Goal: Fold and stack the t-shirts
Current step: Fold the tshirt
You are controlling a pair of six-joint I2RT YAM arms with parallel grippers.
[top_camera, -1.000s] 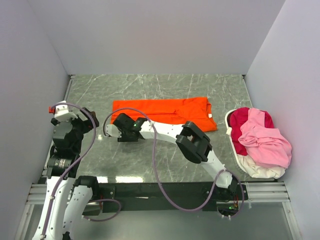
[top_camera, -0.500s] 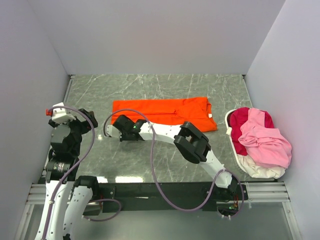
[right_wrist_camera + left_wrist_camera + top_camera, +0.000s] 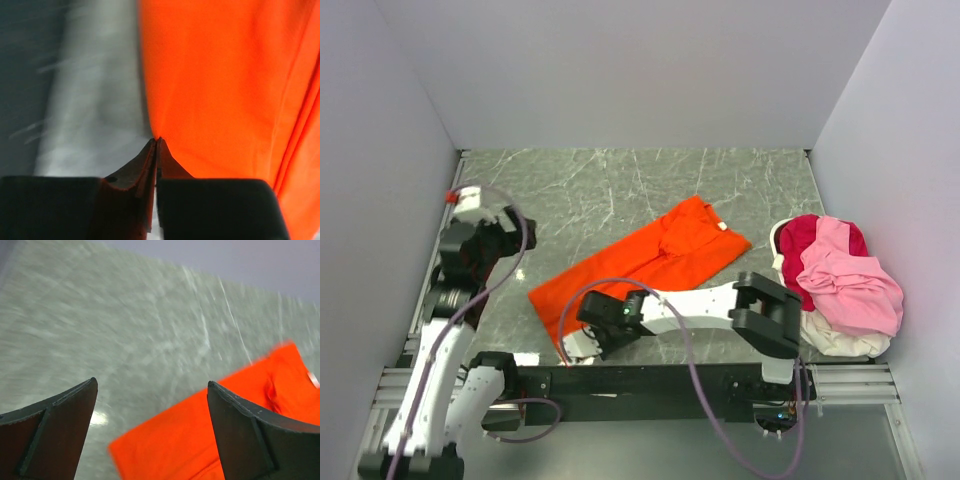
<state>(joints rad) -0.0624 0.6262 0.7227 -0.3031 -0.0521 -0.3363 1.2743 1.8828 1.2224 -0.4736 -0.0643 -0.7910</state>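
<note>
So the big change from a second ago: the orange shirt isn't lying straight across the far-middle of the table anymore. It was a neat horizontal band back there. Now it runs on a diagonal, with one end near the front edge on the left and the other end still up by the pile of pink, magenta and white shirts on the right.

The right gripper did that. It was at the shirt's left end before and has swung down to the near edge, dragging that end with it. In the wrist view the right gripper is pinched closed right at the fabric's edge. Since the cloth followed it, I'd say it's got hold of that corner, though the bite looks thin.

The left gripper has moved a bit inward from the left side and sits spread wide with nothing in it, off the shirt. Its own camera is motion-blurred, but the gap at the left gripper is obvious.

My read is it's repositioning the half-folded shirt closer for the next fold, not finishing it. The pile looks untouched, so there's lots left to do.
</note>
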